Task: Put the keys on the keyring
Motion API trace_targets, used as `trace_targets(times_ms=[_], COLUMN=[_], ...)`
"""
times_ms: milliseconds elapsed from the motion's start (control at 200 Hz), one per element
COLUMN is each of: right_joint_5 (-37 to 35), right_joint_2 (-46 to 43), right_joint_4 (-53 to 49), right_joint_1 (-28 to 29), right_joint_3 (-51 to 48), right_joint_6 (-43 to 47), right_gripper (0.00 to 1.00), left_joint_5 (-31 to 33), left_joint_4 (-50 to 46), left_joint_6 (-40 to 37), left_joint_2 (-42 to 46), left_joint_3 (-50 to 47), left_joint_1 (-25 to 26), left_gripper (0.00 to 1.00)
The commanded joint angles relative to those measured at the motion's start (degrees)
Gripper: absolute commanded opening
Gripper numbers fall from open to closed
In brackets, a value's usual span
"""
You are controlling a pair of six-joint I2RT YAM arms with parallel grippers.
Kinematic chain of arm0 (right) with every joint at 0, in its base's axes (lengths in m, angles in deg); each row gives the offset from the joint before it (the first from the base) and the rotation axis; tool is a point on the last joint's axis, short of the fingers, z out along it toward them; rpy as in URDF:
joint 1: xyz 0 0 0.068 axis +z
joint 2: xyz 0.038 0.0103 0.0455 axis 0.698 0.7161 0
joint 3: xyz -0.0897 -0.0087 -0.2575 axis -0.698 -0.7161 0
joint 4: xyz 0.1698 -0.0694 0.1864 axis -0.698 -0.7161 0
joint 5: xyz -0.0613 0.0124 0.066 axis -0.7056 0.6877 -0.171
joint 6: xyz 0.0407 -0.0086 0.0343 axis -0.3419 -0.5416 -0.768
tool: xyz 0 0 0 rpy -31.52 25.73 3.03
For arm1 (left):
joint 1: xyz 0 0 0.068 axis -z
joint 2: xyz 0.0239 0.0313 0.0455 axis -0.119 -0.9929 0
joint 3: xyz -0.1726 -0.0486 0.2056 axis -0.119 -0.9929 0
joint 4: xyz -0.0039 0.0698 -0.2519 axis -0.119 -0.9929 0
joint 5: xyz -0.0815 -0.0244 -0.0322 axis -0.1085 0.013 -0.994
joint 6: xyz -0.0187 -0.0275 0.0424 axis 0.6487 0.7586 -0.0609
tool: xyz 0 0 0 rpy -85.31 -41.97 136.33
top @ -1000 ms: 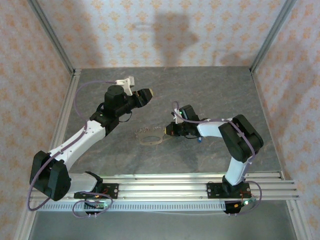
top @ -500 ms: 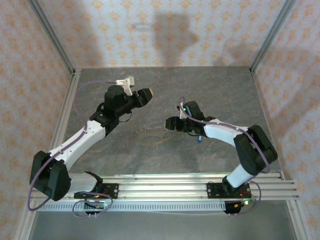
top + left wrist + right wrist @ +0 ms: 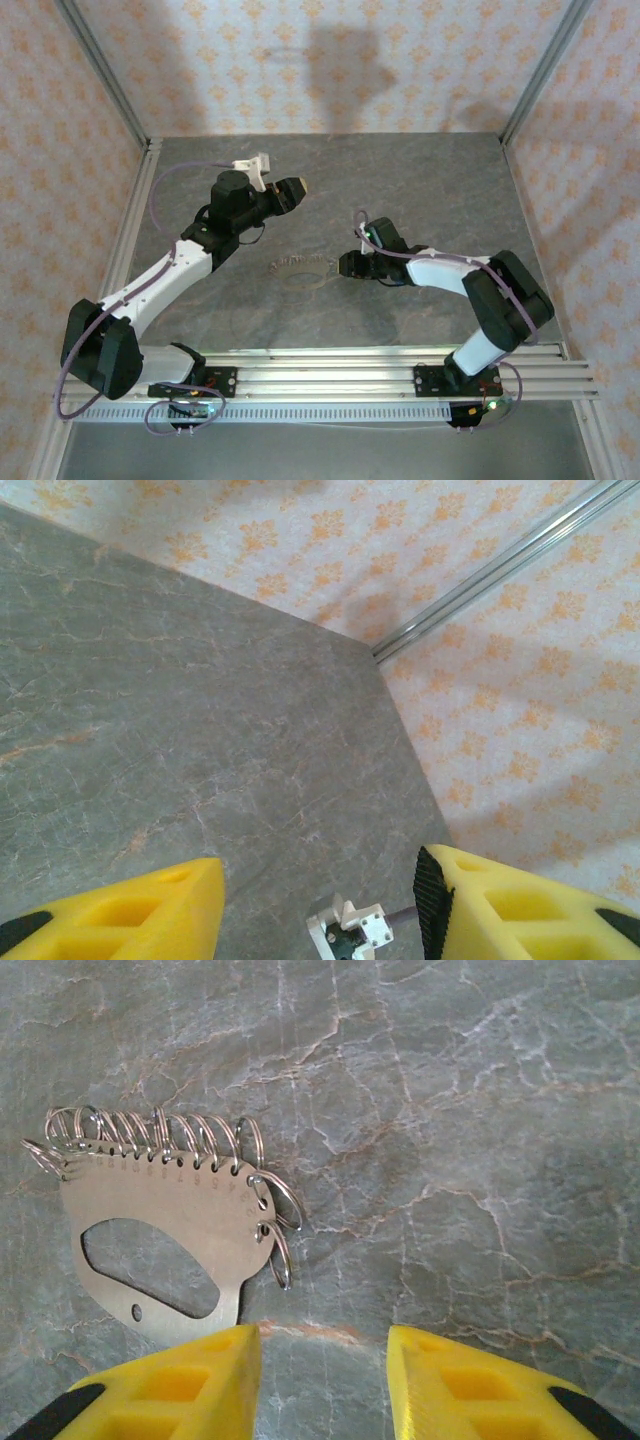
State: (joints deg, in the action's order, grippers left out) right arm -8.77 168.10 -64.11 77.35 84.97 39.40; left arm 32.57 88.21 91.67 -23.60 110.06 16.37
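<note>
Right gripper (image 3: 320,1348) has backed off keyring (image 3: 170,1200), jaws apart, empty; left gripper (image 3: 320,875) apart too. Keyring looks light, stiff, slippery: pinch the plate edge.

Grey marbled table (image 3: 430,180), keyring (image 3: 303,271) lying flat near the table's middle, split rings (image 3: 190,1140) lining one edge.

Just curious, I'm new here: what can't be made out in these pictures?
Right wrist view: numbers stamped on the keyring, too small to read.
Top view: its rings, too small to count.
Left wrist view: small white part, cut off by bottom edge.
</note>
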Motion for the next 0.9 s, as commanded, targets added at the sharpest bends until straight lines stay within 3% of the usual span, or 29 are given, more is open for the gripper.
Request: trace_targets(times_ms=[0,595,896], right_joint_5=[0.66,4.85,5.3], right_joint_2=[1.48,8.1,8.8], right_joint_4=[2.17,4.76,4.64], right_joint_1=[0.14,0.4,1.7], right_joint_3=[0.94,5.89,5.6], right_joint_6=[3.25,4.33,3.81], right_gripper=[0.39,0.4,0.33], left_joint_5=[-0.87,-0.8,-0.77], left_joint_4=[0.67,0.93,0.85], left_joint_6=[0.15,0.59,0.59], left_joint_2=[-0.45,-1.58,-1.46], left_joint_3=[0.7,1.27,1.22], left_joint_1=[-0.21,0.0,0.09], left_gripper=[0.55,0.55,0.55])
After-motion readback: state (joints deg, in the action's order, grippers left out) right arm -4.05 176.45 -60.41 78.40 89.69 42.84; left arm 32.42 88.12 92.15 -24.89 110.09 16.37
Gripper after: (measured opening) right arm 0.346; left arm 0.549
